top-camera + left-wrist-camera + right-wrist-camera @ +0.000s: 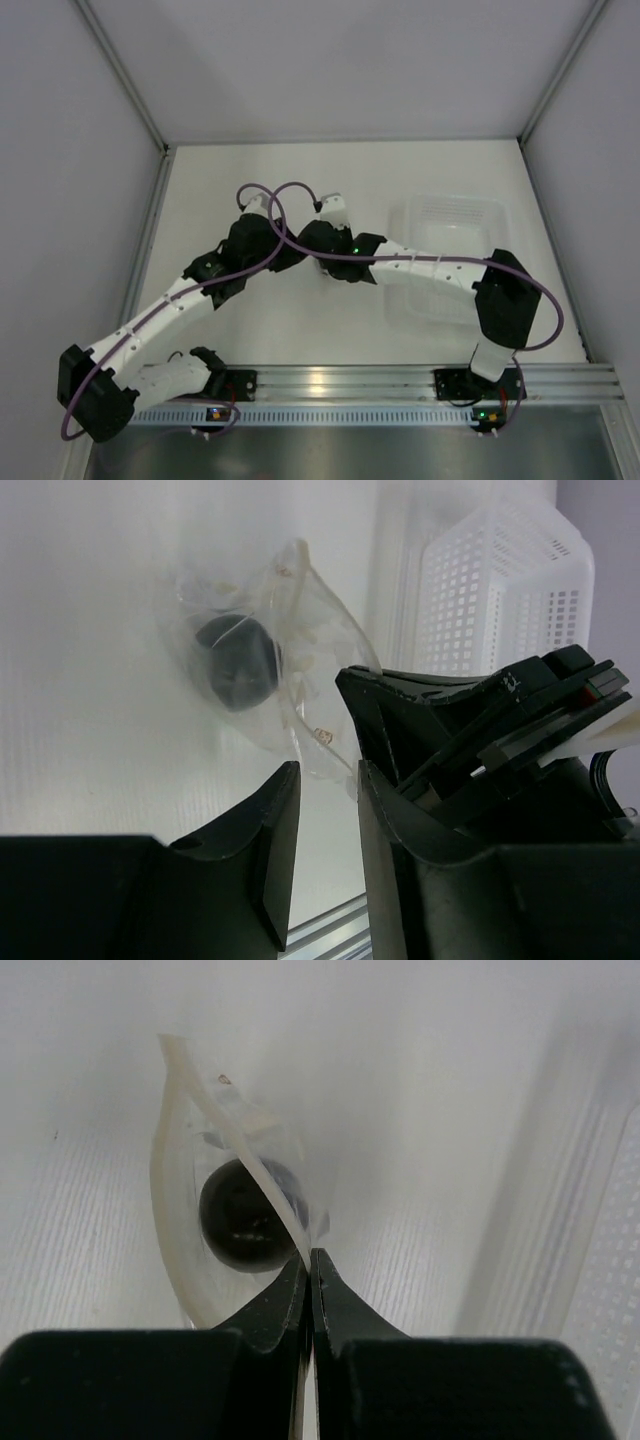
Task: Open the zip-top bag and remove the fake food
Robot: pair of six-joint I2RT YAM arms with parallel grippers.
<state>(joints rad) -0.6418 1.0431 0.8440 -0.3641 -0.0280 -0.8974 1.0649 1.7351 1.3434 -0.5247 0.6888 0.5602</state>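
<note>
On table (pixel 290 335), zip-top bag (pixel 175 1200): mouth spread, fake food (pixel 240 1222) inside.
Right gripper (pixel 310 1263): clamped tight on bag's lip.
Left gripper (pixel 328 778): narrow gap, bag edge just above.

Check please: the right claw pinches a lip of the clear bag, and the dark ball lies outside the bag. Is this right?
No. The ball lies inside the bag; the right wrist view shows it. The right claw does pinch a lip.
</note>
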